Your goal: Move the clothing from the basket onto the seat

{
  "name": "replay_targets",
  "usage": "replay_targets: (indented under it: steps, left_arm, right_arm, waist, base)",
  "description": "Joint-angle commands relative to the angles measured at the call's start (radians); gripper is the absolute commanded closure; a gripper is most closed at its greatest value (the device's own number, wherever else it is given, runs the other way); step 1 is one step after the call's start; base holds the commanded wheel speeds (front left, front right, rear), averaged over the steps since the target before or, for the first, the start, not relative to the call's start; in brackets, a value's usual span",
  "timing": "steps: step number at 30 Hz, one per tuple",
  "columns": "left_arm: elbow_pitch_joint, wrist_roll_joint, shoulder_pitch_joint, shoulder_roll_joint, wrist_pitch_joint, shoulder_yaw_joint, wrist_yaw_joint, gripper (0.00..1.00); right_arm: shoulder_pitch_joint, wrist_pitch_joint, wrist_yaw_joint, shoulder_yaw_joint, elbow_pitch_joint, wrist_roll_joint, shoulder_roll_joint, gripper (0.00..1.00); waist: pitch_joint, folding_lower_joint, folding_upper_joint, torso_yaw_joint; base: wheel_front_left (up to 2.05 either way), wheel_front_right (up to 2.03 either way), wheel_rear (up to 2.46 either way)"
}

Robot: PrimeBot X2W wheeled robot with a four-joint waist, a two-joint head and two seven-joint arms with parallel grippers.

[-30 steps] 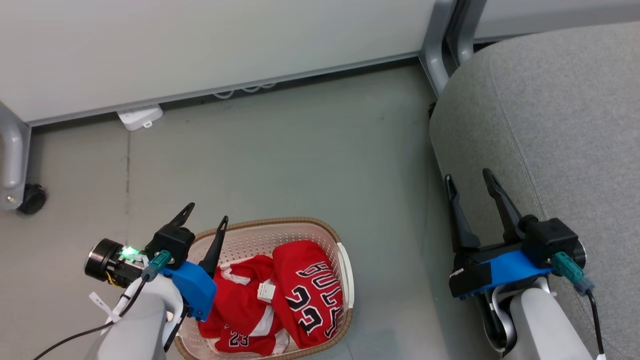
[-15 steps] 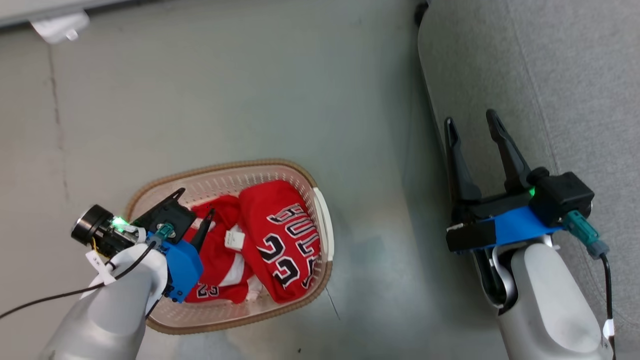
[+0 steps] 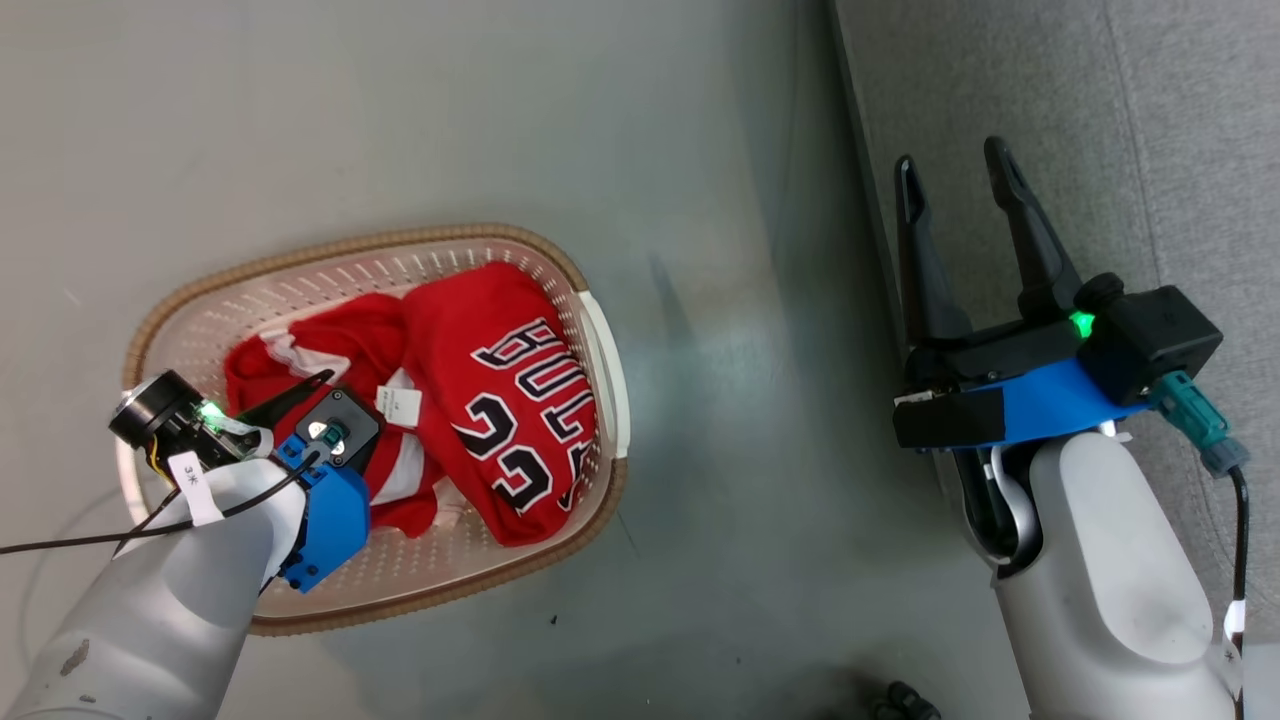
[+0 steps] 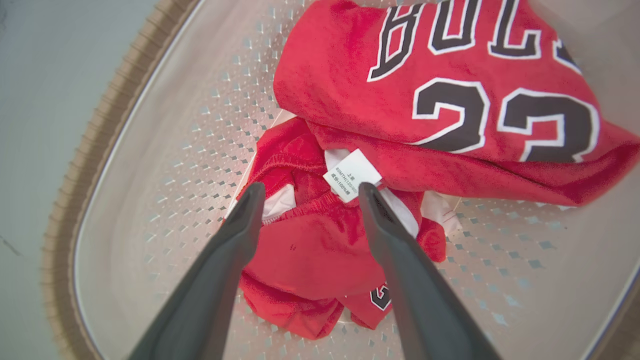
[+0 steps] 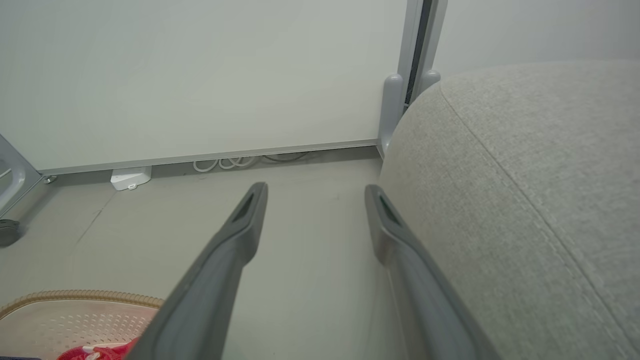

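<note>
the basket (image 3: 330,285) sits on the grey floor (image 3: 420,100), and all the clothing (image 3: 470,330) is inside it. the jersey (image 4: 450,75) marked "bulls 23" lies along the basket's side nearest the seat (image 3: 1100,120). its lower fold laps over the striped piece (image 4: 320,250), which is bunched in the basket's middle. a white tag (image 4: 351,175) sticks out where the two meet.

the left gripper (image 4: 311,192) is down inside the basket, jaws spread wide and holding nothing. its fingertips straddle the striped piece's gathered edge, one tip just beside the tag. whether the tips touch the cloth i cannot tell. in the head view the left arm (image 3: 170,600) covers the basket's near left part and some of the striped piece.

the right gripper (image 3: 952,158) hangs well to the right of the basket, over the seat's edge, jaws also wide apart and empty. a bare strip of floor lies between the basket and the seat, whose grey side rises facing the basket.

beyond the basket, in the right wrist view, stands a pale wall panel (image 5: 200,75). looped cables (image 5: 225,162) and a small white box (image 5: 131,178) lie at its foot, and a grey post (image 5: 395,110) stands by the seat's far corner.
</note>
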Motion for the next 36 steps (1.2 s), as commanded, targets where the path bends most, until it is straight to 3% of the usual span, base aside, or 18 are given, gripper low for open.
replay_targets:
  steps: [1, 16, 25, 36]
  left_arm:
    - [0.010, -0.007, -0.016, 0.009, 0.007, -0.014, 0.001, 0.00]
    - [0.049, -0.105, -0.117, 0.055, 0.152, -0.228, 0.001, 0.00]
    - [0.056, -0.141, -0.180, 0.075, 0.198, -0.289, 0.001, 0.00]
    - [0.062, -0.178, -0.196, 0.071, 0.219, -0.319, 0.001, 0.00]
  right_arm:
    - [-0.020, -0.005, -0.001, -0.001, -0.006, 0.001, -0.001, 0.00]
    - [-0.047, -0.005, -0.001, -0.002, -0.084, 0.000, -0.001, 0.00]
    - [-0.044, -0.005, -0.001, -0.001, -0.125, -0.007, -0.001, 0.00]
    - [-0.039, -0.005, -0.001, -0.014, -0.131, -0.010, -0.001, 0.00]
  waist:
    - [0.035, -0.0002, 0.0000, -0.014]
    - [0.200, -0.0002, 0.0000, -0.043]
    - [0.278, -0.0002, 0.0000, -0.051]
    - [0.294, -0.0002, 0.0000, -0.046]
  base:
    - [0.00, 0.00, 0.00]
    - [0.00, 0.00, 0.00]
    - [0.00, 0.00, 0.00]
    - [0.00, 0.00, 0.00]
